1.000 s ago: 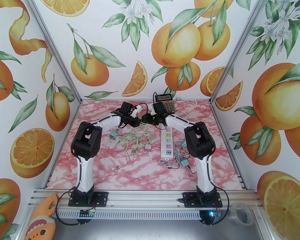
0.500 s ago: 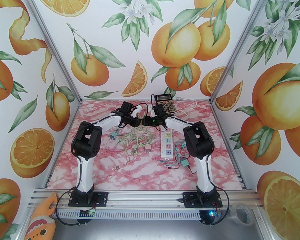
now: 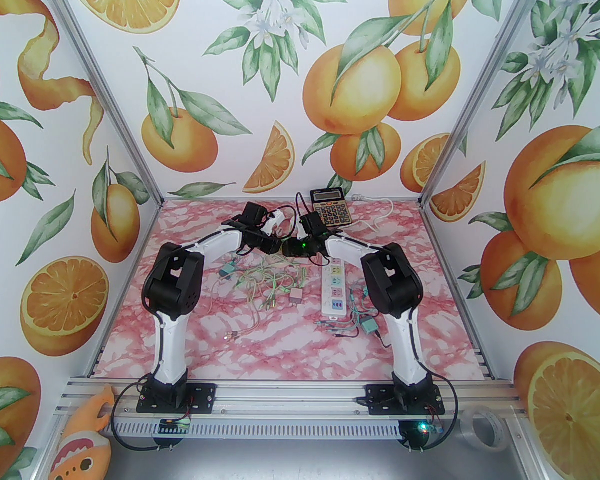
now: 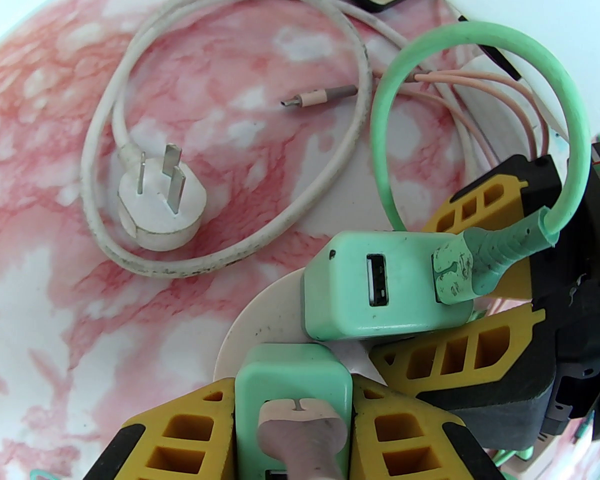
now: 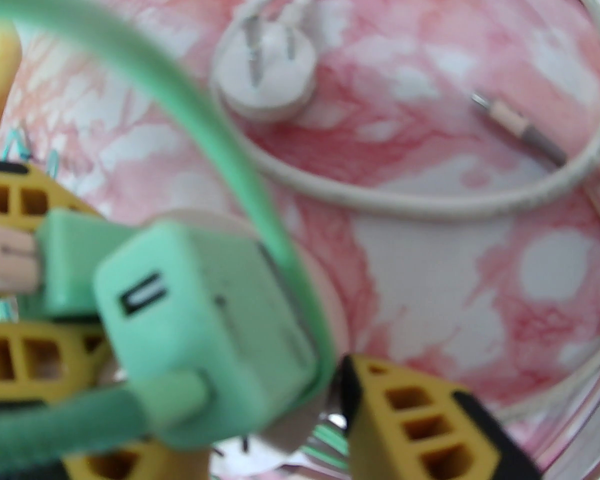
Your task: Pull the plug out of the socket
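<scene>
Right arm scoots left toward its partner, so we've got the right gripper open around the green-cabled mint charger and the left gripper clamped on the pink-cabled mint charger, both seemingly still seated in the round white socket mid-air over the far table.

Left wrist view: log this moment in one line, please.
left gripper jaws shut on pink-cable adapter | right gripper jaws open around green-cable adapter | adapters side by side
</scene>
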Controlling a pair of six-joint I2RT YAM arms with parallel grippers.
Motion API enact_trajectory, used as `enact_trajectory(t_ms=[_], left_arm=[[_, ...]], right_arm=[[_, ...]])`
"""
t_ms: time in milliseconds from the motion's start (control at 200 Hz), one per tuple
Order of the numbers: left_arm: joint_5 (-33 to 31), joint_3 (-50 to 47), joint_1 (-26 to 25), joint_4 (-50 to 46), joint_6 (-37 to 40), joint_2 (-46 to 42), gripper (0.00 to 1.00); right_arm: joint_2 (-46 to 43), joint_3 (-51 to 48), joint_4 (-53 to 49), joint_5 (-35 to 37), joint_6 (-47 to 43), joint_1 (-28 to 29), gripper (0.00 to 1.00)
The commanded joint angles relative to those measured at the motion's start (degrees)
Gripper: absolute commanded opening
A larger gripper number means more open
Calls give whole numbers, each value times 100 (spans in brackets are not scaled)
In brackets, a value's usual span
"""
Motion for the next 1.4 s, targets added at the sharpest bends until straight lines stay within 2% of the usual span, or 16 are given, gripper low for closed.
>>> enact_trajectory(t_ms=[0, 65, 230, 395, 580, 656, 906, 1086, 1146, 1316, 1396], left_arm=[[675, 32, 115, -26, -236, 18, 20], [931, 47, 230, 0, -369, 53, 15], [857, 231, 229, -195, -276, 89, 16], [-71, 376, -156, -506, 336, -4, 16], [-478, 255, -296, -452, 486, -123, 15], [-384, 373, -231, -537, 365, -72, 15], [861, 931, 337, -791, -455, 195, 14], [1013, 1037, 422, -874, -568, 221, 14], [858, 1021, 358, -904, -516, 184, 13], [-133, 684, -59, -699, 148, -131, 14], [-307, 543, -175, -585, 264, -236, 15]], right_arm=[[346, -119, -781, 480, -274, 130, 40], [333, -99, -928, 525, -350, 123, 40], [384, 56, -1198, 636, -434, 126, 39], [526, 346, -1535, 809, -573, 212, 39], [575, 387, -1689, 905, -663, 259, 38], [582, 383, -1724, 926, -698, 270, 38], [675, 695, -1993, 1127, -822, 346, 37], [676, 704, -2006, 1121, -831, 347, 37], [684, 712, -2016, 1115, -839, 348, 37], [723, 789, -2111, 1138, -870, 346, 37], [747, 827, -2155, 1146, -910, 358, 37]])
